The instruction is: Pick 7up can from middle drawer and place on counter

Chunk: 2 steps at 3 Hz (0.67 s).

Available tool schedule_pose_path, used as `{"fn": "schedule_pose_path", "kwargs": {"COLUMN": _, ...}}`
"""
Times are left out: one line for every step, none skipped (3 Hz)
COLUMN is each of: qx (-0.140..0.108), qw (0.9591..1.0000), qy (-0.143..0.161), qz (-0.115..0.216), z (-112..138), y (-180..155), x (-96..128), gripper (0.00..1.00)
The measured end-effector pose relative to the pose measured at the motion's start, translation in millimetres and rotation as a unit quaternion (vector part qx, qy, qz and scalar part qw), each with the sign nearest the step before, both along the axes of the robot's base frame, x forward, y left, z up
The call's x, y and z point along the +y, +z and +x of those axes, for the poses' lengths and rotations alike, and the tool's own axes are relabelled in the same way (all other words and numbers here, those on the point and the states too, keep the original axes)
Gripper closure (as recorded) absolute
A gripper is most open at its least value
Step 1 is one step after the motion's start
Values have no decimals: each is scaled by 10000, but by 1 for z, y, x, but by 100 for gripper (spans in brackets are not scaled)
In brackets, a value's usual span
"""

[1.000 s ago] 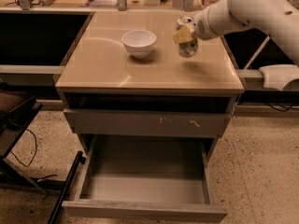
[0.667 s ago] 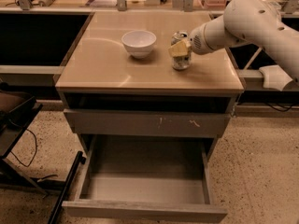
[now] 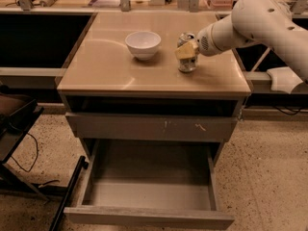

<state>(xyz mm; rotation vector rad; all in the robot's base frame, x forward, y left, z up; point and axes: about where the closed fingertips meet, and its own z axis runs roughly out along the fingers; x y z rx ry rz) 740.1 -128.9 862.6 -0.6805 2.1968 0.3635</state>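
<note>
White bowl (image 3: pixel 143 44) stands upright, near the gripper (image 3: pixel 186 52), on its left in the camera view. Grey drawer front (image 3: pixel 154 127), closed, bears pale scratch marks. Speckled floor (image 3: pixel 269 177) carries a black cable (image 3: pixel 26 153) at lower left.

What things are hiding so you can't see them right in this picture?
- 7up can, camera view: the gripper, at the can on the right side of the counter, covers its upper front, so no label shows.
- Middle drawer: its back lies hidden under the scratched drawer front.
- Robot arm: cut off by the right edge.
- Items behind the counter: cut off by the top edge, too blurry to name.
</note>
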Motion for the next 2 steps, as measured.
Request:
{"fn": "schedule_pose_path", "kwargs": {"qx": 0, "qw": 10000, "qy": 0, "qz": 0, "z": 0, "y": 0, "x": 0, "gripper": 35}}
{"fn": "schedule_pose_path", "kwargs": {"qx": 0, "qw": 10000, "qy": 0, "qz": 0, "z": 0, "y": 0, "x": 0, "gripper": 12}}
